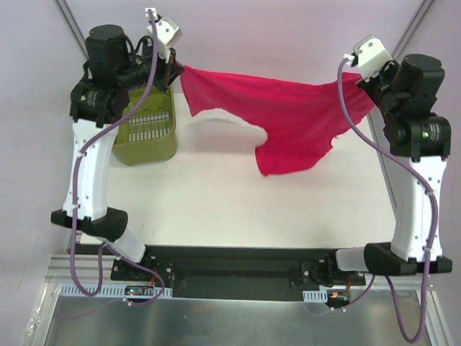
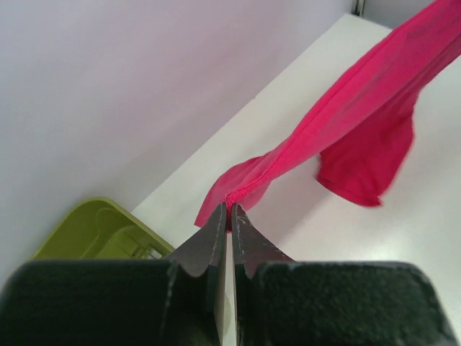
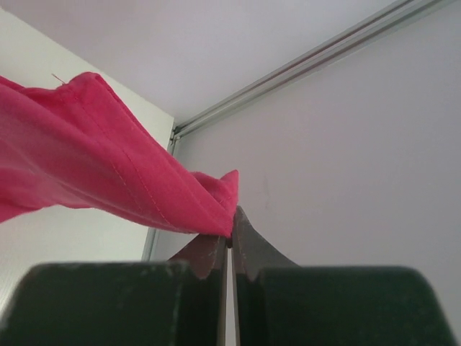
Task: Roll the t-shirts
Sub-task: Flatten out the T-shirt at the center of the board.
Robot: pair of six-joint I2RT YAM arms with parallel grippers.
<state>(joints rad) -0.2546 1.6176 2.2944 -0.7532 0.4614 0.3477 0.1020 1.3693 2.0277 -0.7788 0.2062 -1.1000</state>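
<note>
Your left gripper [image 2: 229, 209] and right gripper [image 3: 232, 216] are clamped tight on the thin magenta-red t-shirt [image 1: 288, 115]. Its long axis runs left to right.

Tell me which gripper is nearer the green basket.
Left. The left gripper hangs by the right rim of the green basket, shut on a corner of the magenta t-shirt; the right gripper holds the other end, far off to the right.

A lime-green slotted plastic basket [image 1: 148, 130] stands upright on the white bench [image 1: 216, 202], under the left pincer [image 1: 175, 70] and a little to its left. Beyond the right pincer [image 3: 231, 216], an aluminium rail [image 3: 302, 67] runs up the corner between two pale walls [image 3: 346, 180].
</note>
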